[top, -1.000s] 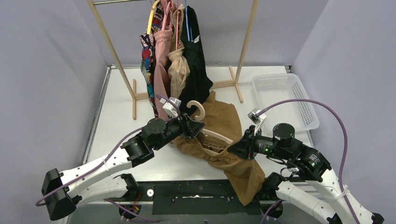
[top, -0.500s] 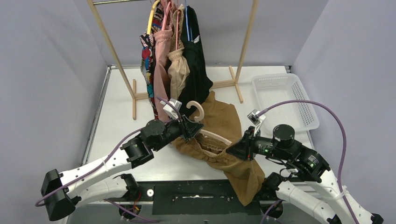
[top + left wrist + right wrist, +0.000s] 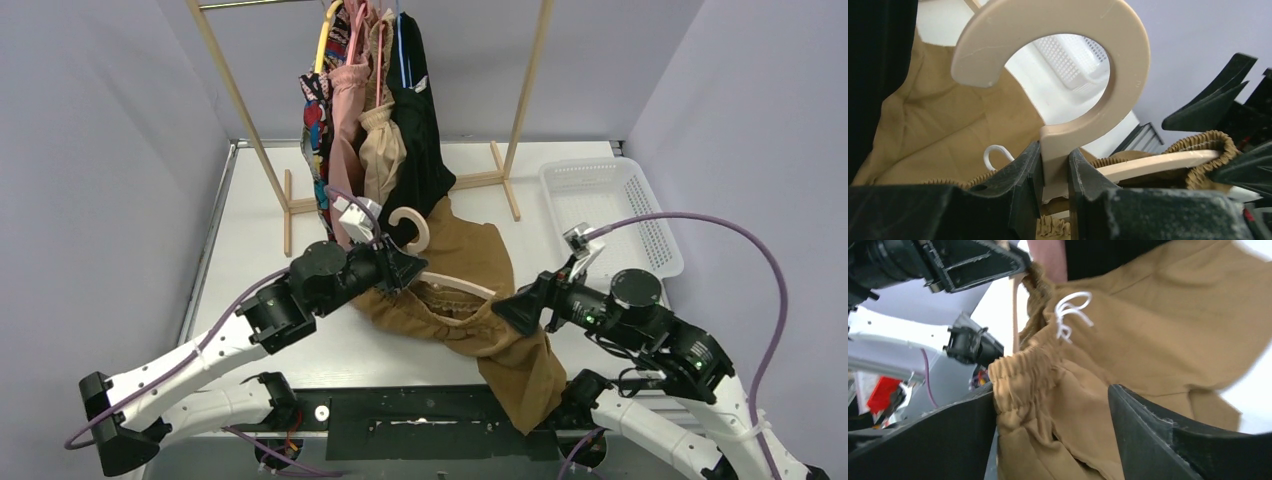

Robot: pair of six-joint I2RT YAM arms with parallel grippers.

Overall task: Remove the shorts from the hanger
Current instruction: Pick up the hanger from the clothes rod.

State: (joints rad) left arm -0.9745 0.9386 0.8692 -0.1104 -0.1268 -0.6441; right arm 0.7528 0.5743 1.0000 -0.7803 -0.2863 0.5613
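My left gripper [image 3: 1054,167] pinches the neck of the smooth beige plastic hanger [image 3: 1120,65]. My right gripper [image 3: 1052,390] stands open around the tan-brown cloth shorts [image 3: 1158,335], which lie on the white table [image 3: 250,250]. Their gathered elastic waistband may snag the hanger's arm if I pull unevenly; soft cloth slips.

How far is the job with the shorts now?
Done: the tan shorts have the hanger in their waistband. In hand: the left gripper clamps the hanger's neck; the right gripper stands open at the waistband. To do: slip the waistband off; four pairs hang.
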